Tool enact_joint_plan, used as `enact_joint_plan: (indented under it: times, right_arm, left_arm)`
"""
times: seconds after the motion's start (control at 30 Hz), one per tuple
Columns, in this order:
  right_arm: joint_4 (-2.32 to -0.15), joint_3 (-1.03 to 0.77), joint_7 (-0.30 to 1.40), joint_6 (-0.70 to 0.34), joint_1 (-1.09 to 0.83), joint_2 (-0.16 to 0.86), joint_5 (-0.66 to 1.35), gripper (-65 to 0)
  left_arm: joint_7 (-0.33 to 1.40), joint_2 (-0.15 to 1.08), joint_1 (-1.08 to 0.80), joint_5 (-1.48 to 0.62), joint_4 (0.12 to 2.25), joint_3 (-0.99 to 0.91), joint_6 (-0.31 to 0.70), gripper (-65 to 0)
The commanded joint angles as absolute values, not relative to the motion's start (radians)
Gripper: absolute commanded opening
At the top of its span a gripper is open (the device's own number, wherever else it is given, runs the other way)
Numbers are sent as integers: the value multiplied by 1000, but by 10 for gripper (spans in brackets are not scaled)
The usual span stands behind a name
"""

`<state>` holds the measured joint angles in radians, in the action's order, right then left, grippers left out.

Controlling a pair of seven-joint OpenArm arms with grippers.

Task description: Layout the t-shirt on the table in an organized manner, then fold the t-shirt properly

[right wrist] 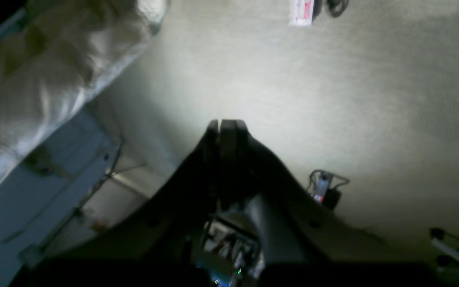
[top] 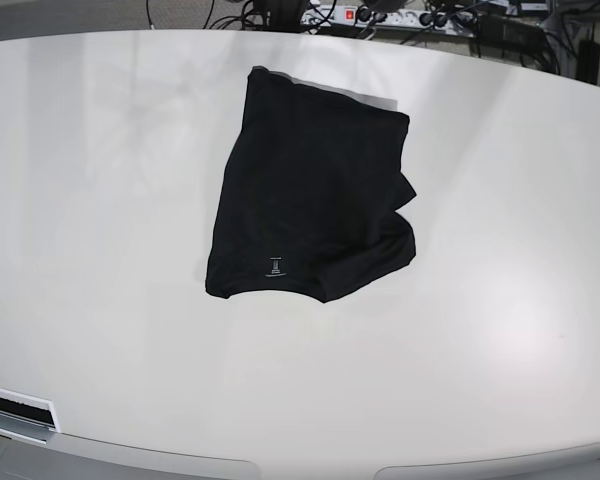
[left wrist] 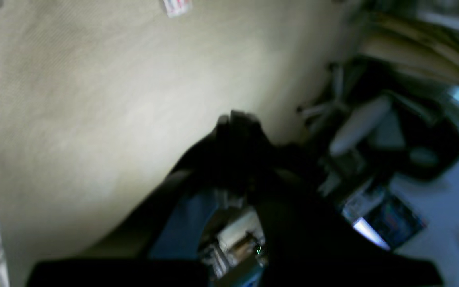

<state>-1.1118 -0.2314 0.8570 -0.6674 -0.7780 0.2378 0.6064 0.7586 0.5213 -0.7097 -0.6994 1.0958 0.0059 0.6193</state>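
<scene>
The black t-shirt (top: 310, 205) lies folded near the middle of the big white table (top: 100, 300), closer to its far edge. A tiny light label mark (top: 274, 266) sits by the collar, too small to read. In both wrist views the claws point slantwise down at the floor. The left claw (left wrist: 239, 119) is pressed together, holding nothing. The right claw (right wrist: 227, 125) is together too, also empty

The large glossy off-white table (top: 100, 330) with curved edges fills the base view. One item lies directly on it: the plain black short-sleeved fabric t-shirt (top: 310, 190), folded, resting flat slightly far of centre, its small light label mark toward the near edge.
</scene>
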Motion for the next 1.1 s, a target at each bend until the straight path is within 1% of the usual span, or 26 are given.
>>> enact_joint_plan:
  times: [0.0,0.13,0.2,0.27,0.33,0.43,0.57,0.63,0.73,0.83,0.9,0.97,1.07]
  right_arm:
    - [-1067,-211,810,-677,-765,250,579,-650]
    - [-871,-107,566,-654,-653,249,418,-650]
    - [-790,-48,442,-594,-607,249,312,-650]
    - [-723,12,342,-510,-569,249,219,-650]
    - [-671,70,268,-432,-534,249,159,-650]
    - [-628,141,188,-372,-485,244,91,-650]
    - [-620,188,130,-286,-440,215,40,-650]
    - [-620,190,99,-249,-426,191,25,-650]
    - [-620,190,59,-222,-412,152,18,-650]
    - [-620,190,52,-220,-399,115,17,-650]
    - [-619,190,45,-215,-390,90,12,-650]
    - [-620,190,44,-209,-382,65,-21,-650]
    - [-620,190,44,-209,-373,43,-31,-650]
  left_arm:
    - [729,519,-686,-692,1052,14,627,-650]
    - [523,456,-569,-592,830,36,628,-650]
    - [382,433,-527,-518,733,47,627,-650]
    - [223,415,-490,-424,648,65,617,-650]
    - [79,397,-453,-327,582,92,564,-650]
    - [-56,367,-409,-218,536,153,438,-650]
    - [-113,322,-367,-192,535,228,266,-650]
    - [-140,298,-357,-193,535,254,215,-650]
    - [-150,255,-351,-200,535,275,216,-650]
    - [-154,206,-351,-199,535,276,211,-650]
    - [-155,179,-352,-199,535,276,179,-650]
    - [-158,168,-351,-200,535,276,160,-650]
    - [-159,168,-351,-224,535,276,160,-650]
